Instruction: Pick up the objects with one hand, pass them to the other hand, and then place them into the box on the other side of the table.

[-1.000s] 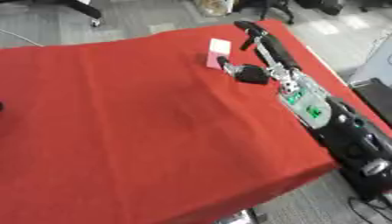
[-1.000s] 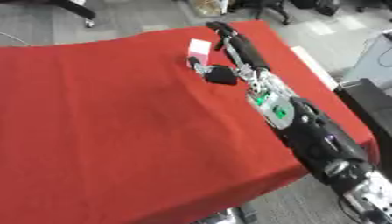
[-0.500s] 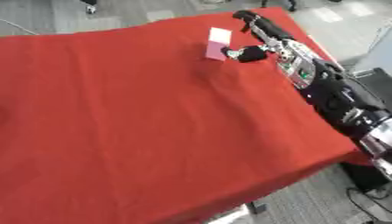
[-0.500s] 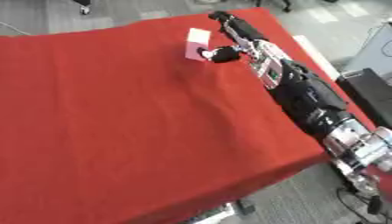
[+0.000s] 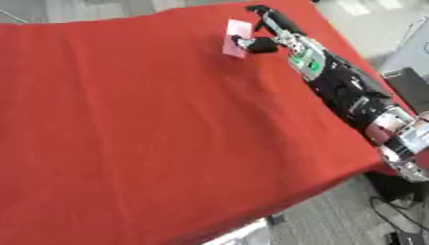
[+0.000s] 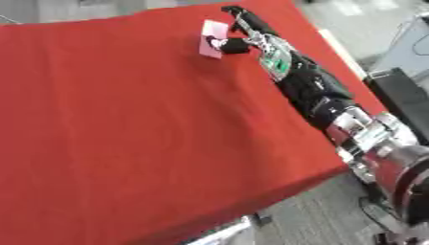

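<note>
the right hand reaches far across the red tablecloth toward the 1 o'clock corner of the table, its black-and-silver arm running in from about 4 o'clock along the cloth's right edge. a green patch shows on the back of the wrist. the fingers stretch out long and fairly straight toward the far edge, while the thumb bends in toward 9 o'clock and meets a small pink box-like block — it looks like the thumb tip touches the block's near right side, but whether the block is actually pinched or only touched cannot be told. the pink object sits at the hand's 9 o'clock side, near the far right corner of the cloth, appearing to stand or lean slightly rather than lie flat. the rest of the cloth spreads wide toward 7 o'clock, lightly wrinkled.
</note>
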Controlling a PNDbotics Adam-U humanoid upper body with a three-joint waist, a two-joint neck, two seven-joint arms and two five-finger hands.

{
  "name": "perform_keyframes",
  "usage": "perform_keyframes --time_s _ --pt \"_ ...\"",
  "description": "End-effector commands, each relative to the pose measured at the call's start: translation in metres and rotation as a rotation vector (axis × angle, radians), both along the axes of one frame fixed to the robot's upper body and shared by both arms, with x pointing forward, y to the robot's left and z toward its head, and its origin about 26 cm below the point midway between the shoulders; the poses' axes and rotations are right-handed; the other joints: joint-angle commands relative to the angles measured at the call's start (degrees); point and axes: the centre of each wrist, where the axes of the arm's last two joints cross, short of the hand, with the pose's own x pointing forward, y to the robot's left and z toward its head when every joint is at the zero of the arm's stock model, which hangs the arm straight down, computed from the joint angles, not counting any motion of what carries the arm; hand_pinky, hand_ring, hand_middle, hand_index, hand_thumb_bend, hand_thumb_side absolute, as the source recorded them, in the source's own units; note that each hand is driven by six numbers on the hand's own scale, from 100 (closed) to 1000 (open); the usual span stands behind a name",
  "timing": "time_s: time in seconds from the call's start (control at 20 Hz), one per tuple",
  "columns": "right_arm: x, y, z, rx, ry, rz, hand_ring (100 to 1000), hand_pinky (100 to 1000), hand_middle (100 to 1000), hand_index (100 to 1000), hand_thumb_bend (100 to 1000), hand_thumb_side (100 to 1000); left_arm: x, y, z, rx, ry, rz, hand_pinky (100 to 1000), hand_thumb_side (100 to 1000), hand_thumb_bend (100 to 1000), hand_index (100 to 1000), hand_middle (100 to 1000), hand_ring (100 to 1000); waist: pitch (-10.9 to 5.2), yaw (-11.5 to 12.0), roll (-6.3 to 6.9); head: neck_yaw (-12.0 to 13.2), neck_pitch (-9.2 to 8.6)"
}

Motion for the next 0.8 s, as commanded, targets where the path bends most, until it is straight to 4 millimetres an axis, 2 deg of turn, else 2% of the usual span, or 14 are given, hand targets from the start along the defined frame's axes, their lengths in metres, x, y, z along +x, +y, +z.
perform_keyframes --time_s 0.05,0.25,0.45,0.6,0.65,0.75,0.8 --pt "-0.002 -0.011 0.018 -0.024 -0.027 -0.016 716 928 943 985 342 560 -0.002 -0.001 0.008 0.003 -0.036 -0.008 810 719 100 927 796 946 -0.50 0.1 0.18 -0.7 -0.17" --pt "0.000 -0.009 0.014 -0.027 0.001 -0.009 665 909 882 948 330 577 -0.002 -0.003 0.008 0.005 -0.040 -0.013 810 720 100 927 794 945 -0.36 0.1 0.18 -0.9 -0.17" --pt "0.000 -0.008 0.009 -0.024 0.011 -0.011 582 882 773 879 307 545 -0.002 -0.003 0.009 0.007 -0.042 -0.016 810 719 100 927 792 943 -0.51 0.2 0.08 -1.0 -0.17" --pt "0.000 -0.005 0.008 -0.031 -0.022 -0.018 467 844 590 742 289 460 -0.002 -0.003 0.009 0.006 -0.038 -0.015 809 719 100 928 791 943 -0.66 0.1 -0.03 -1.1 -0.17" --pt "0.000 -0.004 0.008 -0.036 -0.043 -0.023 444 835 556 712 277 439 -0.002 -0.003 0.009 0.005 -0.036 -0.015 809 719 100 928 791 943 -0.72 0.0 -0.07 -1.0 -0.17" --pt "0.000 -0.002 0.009 -0.049 -0.086 -0.031 377 814 469 623 233 365 -0.002 -0.003 0.008 0.005 -0.031 -0.014 809 719 100 928 791 942 -0.89 -0.2 -0.17 -0.9 -0.17" --pt "-0.001 0.000 0.009 -0.055 -0.111 -0.034 337 799 420 573 170 343 -0.002 -0.003 0.008 0.005 -0.028 -0.011 808 719 100 927 790 942 -1.02 -0.4 -0.21 -0.7 -0.17"
